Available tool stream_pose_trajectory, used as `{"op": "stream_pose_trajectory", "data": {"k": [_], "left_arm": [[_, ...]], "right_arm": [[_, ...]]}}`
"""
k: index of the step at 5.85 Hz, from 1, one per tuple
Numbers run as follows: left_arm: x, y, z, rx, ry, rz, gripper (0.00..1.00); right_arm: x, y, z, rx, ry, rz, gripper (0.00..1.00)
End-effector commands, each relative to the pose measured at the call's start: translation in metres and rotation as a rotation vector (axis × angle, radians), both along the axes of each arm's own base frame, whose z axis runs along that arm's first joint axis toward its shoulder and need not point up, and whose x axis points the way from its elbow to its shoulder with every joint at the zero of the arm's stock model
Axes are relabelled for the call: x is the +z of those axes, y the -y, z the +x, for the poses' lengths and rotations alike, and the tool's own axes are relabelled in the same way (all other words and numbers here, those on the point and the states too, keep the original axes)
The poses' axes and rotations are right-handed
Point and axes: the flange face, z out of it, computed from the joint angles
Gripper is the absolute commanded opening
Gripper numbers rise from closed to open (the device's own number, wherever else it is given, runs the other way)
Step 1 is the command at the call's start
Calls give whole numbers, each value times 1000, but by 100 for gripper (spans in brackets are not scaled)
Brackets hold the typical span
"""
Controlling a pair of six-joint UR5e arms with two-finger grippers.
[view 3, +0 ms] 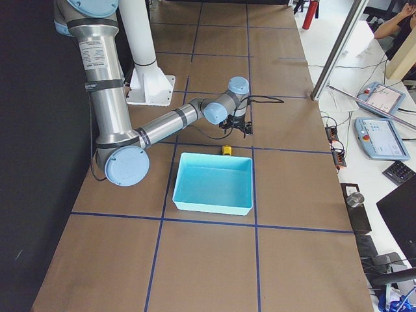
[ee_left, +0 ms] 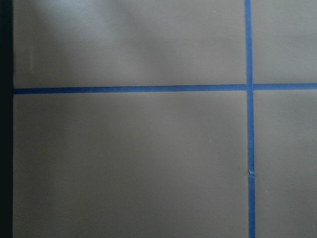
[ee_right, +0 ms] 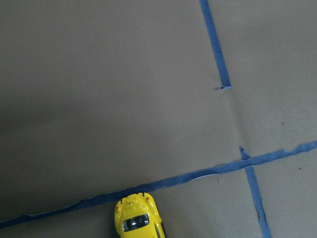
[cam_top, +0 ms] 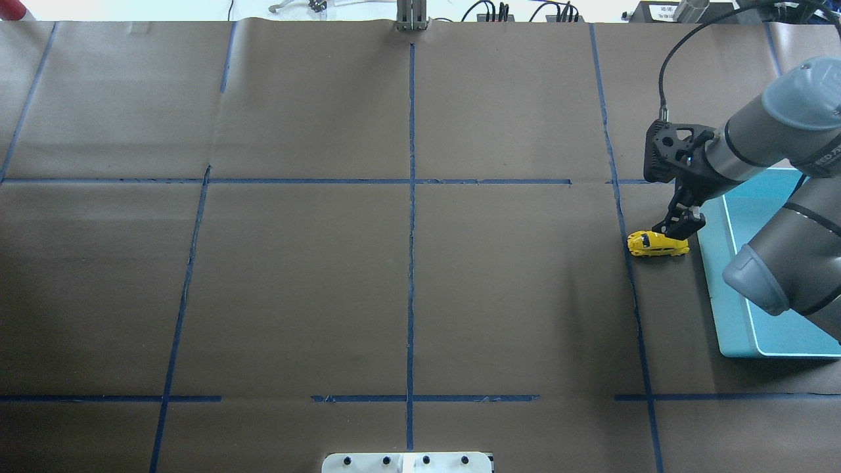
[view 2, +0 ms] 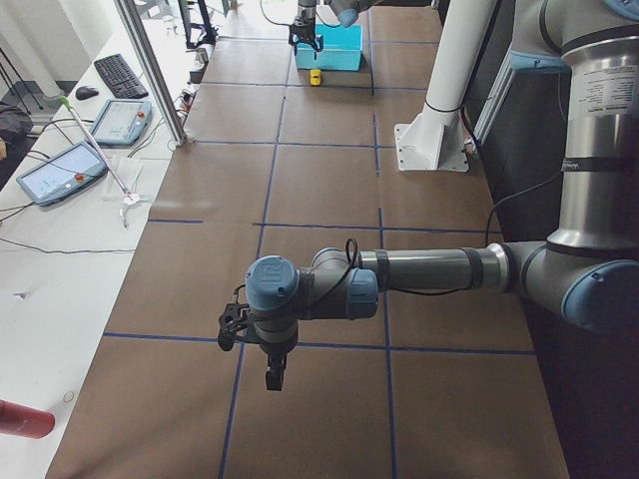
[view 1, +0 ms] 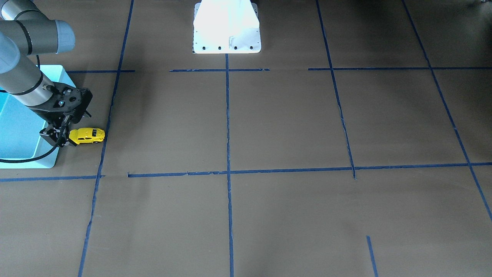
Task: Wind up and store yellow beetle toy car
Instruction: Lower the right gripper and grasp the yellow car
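Yellow beetle toy car (view 1: pixel 87 135) lies rear-first at right tool (view 1: pixel 60 137)

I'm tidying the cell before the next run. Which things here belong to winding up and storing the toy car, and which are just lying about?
Job: yellow beetle toy car; light blue bin beside it; right gripper at the car's rear.
Lying about: keyboard and a tablet on the side desk; left gripper, over bare table.

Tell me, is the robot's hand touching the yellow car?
No. Overhead, the right hand overlaps the rear of the yellow car, but it is above the car.
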Motion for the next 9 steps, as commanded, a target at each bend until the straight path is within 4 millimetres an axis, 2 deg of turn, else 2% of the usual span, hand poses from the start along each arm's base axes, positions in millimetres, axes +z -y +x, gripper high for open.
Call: {"op": "stream_pose_trajectory", "data": {"k": [1,4,5,7,9], "left_arm": [[7,11,-4,-96,-13,-94,100],[1,17,-2,-85,-9,-68,100],[-10,19,-3,-85,-9,-45,100],[-7,20,-3,-85,-9,-51,100],[-6,20,-2,-83,-8,-53,100]], "right_arm": [[8,-9,-16,-97,-49,112,100],[24,-10,-15,-100,-121,166,100],[30,-17,-14,-108,-126,156,100],[40,-31,-30,-135,-148,157,100],[44,-32,-35,-133,-171,175,100]]}}
